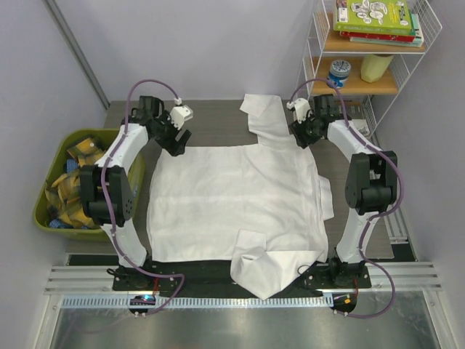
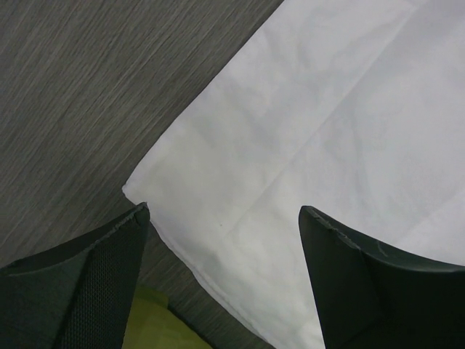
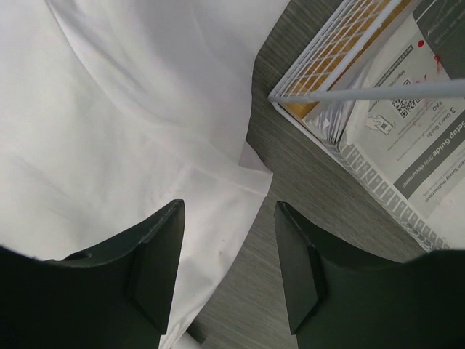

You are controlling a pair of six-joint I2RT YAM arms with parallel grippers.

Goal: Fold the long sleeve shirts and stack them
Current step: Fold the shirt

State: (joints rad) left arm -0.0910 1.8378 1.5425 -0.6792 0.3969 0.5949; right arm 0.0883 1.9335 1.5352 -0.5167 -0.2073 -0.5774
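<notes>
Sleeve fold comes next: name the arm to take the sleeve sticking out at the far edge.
Right, probably. The right gripper hangs open beside that sleeve; the left gripper, also open, is over the far left corner of the shirt.

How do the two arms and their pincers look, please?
The left arm and right arm have white segments and black joints, each with a purple cable. The left pincer and right pincer are black, with two wedge-shaped fingers.

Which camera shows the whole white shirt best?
The top camera: it shows the whole shirt spread on the table, sleeves included. The left wrist camera catches only one corner; the right wrist camera only a wrinkled edge beside the wire shelf.
</notes>
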